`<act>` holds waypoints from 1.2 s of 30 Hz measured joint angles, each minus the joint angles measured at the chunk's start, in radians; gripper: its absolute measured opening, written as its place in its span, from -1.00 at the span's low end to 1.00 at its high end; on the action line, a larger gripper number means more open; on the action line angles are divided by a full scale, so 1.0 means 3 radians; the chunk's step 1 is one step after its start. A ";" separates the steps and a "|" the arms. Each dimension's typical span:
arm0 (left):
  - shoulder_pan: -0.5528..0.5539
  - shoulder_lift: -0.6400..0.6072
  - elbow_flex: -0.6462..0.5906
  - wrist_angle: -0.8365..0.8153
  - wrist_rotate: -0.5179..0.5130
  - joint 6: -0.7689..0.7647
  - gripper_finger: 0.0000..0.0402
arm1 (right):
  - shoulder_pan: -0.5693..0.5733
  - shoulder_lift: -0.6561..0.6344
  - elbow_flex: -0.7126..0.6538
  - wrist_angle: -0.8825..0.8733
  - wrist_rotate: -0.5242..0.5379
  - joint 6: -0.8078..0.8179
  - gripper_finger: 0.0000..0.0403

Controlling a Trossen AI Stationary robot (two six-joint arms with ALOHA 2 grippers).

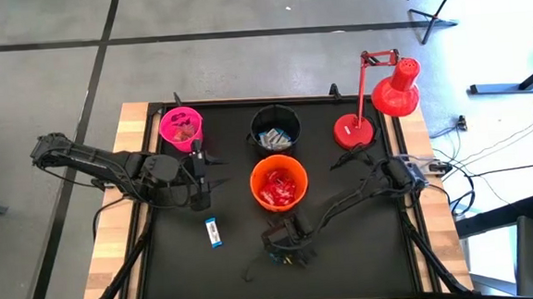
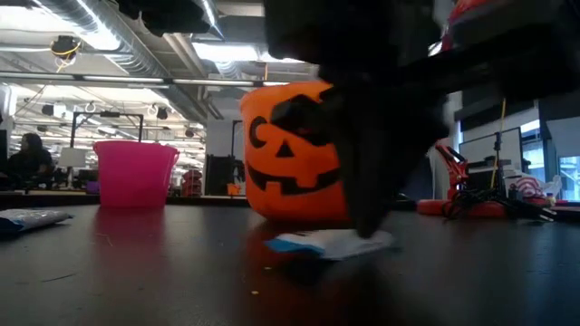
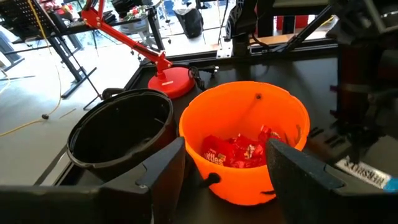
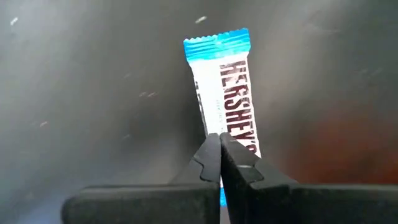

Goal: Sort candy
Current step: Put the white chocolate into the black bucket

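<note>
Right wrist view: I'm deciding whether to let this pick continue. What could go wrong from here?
The right gripper is shut, its fingertips meeting over the blue-and-white bar with little wrapper visibly between them, so the bar may stay on the table when the arm lifts, or slip out on the way. The orange bucket stands close behind the right arm, so a careless lift could nudge it. The left gripper hovers open near that bucket, so the arms could crowd each other.
</note>
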 joint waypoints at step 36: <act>0.0000 0.0000 -0.0001 -0.0065 0.0038 -0.0029 0.06 | 0.0158 -0.0472 -0.0726 0.0458 0.0401 0.0528 0.29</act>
